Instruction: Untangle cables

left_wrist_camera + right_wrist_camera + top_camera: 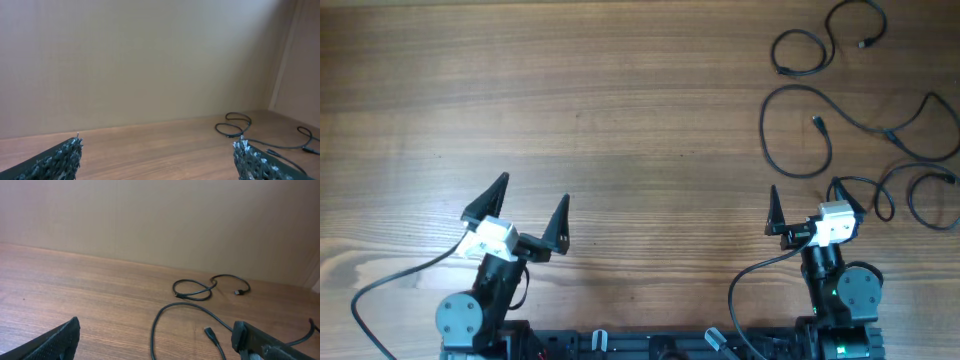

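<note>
The cables (pixel 764 130) lie loose on the surface (pixel 620 100), just beyond the right fingers (pixel 773 212), with one strand close beside the outer finger. The right fingers are spread wide and grasp nothing. The left fingers (pixel 488 197), well apart from them, are likewise released and empty.

Beyond the right tool (pixel 804 188), the thin black cables (pixel 764 125) run out of the overhead picture: one loop reaches the top edge and strands leave at the right edge. That tool's outer finger covers a stretch of cable, so which strand passes under it cannot be told. The small plug ends (pixel 817 123) are too tiny to show their type. In the right wrist view both textured black fingers (pixel 60 340) are cut by the bottom edge; one hides part of a cable, and a strand between them leaves at the bottom edge too.
</note>
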You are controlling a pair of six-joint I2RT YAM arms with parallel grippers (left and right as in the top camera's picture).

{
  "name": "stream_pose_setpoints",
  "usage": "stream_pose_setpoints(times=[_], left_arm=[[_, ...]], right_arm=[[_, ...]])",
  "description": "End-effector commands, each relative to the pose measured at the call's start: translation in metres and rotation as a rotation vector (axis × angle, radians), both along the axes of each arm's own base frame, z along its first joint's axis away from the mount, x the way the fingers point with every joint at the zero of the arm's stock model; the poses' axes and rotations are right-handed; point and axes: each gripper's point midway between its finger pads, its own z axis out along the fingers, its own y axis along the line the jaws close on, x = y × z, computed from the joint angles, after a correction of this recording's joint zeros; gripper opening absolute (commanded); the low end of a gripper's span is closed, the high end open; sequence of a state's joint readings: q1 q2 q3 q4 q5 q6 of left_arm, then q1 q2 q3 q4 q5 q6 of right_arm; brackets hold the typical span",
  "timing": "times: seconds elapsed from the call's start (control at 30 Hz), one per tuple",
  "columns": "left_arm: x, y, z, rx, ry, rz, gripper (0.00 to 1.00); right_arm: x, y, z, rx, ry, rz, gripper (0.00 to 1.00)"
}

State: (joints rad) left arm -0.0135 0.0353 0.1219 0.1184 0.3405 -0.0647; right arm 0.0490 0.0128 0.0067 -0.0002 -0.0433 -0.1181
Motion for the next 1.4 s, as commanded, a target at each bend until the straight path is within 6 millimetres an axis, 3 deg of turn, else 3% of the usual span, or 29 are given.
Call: stream_pose_setpoints(times=[0.0, 0.13, 0.37, 0.5, 0.7, 1.23, 1.37], left_arm=[[0.006, 0.011, -0.016, -0.048, 0.028, 0.057, 1.00], [0.010, 0.015, -0.028, -0.080, 0.030, 0.076, 1.00], [0.012, 0.019, -0.032, -0.088, 0.037, 0.097, 1.00], [0.015, 0.021, -0.049, -0.088, 0.109, 0.113, 1.00], [0.018, 0.030, -0.092, -0.082, 0.284, 0.177, 1.00], [0.019, 0.032, -0.093, -0.058, 0.283, 0.186, 1.00], [0.020, 0.051, -0.096, -0.095, 0.296, 0.300, 1.00]], right_arm=[[0.000, -0.002, 0.002, -0.010, -0.010, -0.007, 1.00], [0.000, -0.001, 0.002, -0.010, -0.010, -0.006, 1.00], [0.000, -0.002, 0.002, -0.010, -0.010, -0.007, 1.00], [0.000, -0.001, 0.002, -0.010, -0.010, -0.006, 1.00], [0.000, -0.001, 0.002, -0.010, -0.010, -0.006, 1.00], [0.000, -0.001, 0.002, -0.010, -0.010, -0.006, 1.00], [0.000, -0.001, 0.002, -0.010, -0.010, -0.006, 1.00]])
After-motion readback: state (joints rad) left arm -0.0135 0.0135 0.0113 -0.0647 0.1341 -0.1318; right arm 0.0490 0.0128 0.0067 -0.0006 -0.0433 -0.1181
